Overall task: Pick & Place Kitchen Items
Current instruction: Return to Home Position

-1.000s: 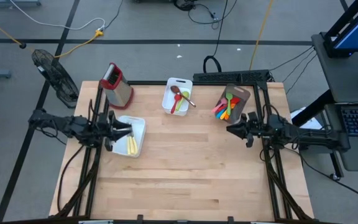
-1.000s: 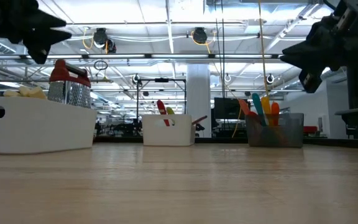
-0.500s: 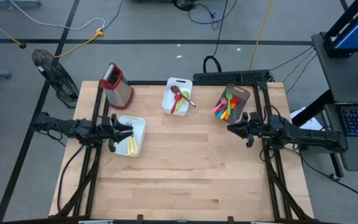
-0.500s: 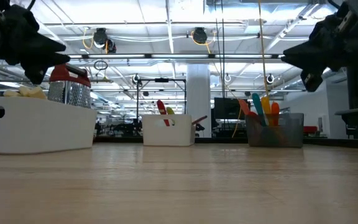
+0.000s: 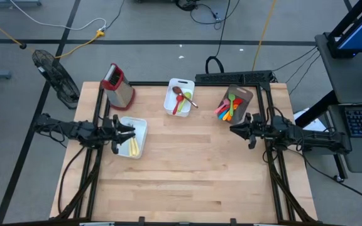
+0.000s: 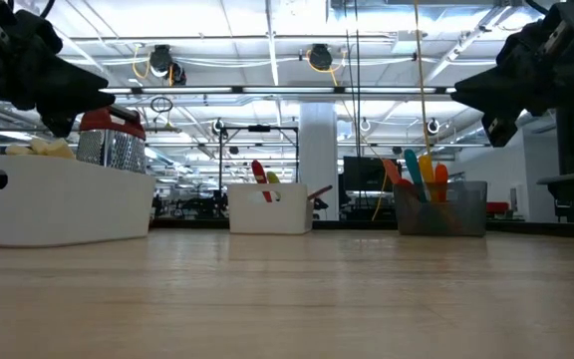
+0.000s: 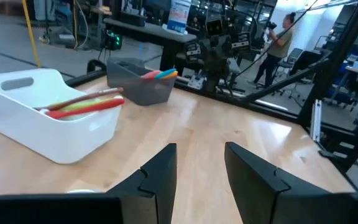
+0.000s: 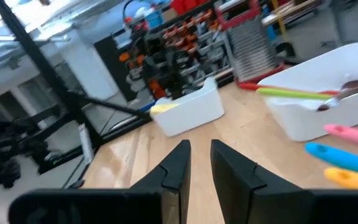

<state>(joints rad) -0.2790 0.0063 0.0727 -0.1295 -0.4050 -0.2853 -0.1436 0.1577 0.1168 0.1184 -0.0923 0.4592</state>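
Two white tubs are counted: yellow knives are seen in the near tub, spoons in the far tub. The left gripper is found lower than a second ago, jaws apart and empty, with the knives just beside them. The right gripper is unmoved, jaws slightly apart.

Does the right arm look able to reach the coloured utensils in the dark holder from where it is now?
Probably yes. The right tool hangs close to the dark holder, whose coloured utensils stick out openly, and nothing stands between them.
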